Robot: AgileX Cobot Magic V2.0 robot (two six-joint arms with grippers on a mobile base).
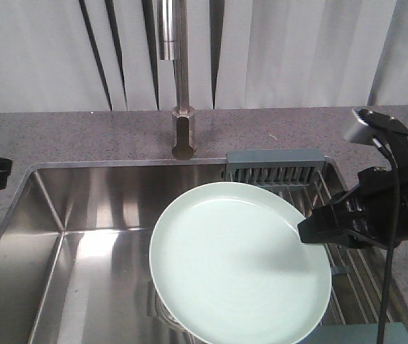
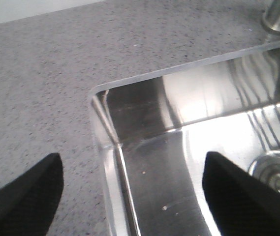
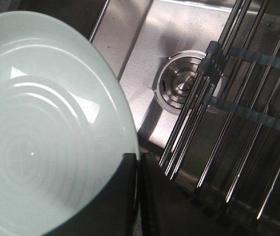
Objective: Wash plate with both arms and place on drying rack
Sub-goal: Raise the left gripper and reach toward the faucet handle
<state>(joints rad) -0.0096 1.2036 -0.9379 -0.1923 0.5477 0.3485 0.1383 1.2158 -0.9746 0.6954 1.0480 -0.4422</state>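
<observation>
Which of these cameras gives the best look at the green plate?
The front-facing view: the plate shows almost whole, held over the sink by the right end effector. The right wrist view shows only part of it, close up, its rim gripped. The left wrist view shows none of it.

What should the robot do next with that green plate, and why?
Probably swing the left gripper in toward the plate. The right gripper pinches the plate's rim and holds it above the sink, while the left gripper hangs open and empty by the sink's left corner, well away from the plate. Washing calls for both arms.
</observation>
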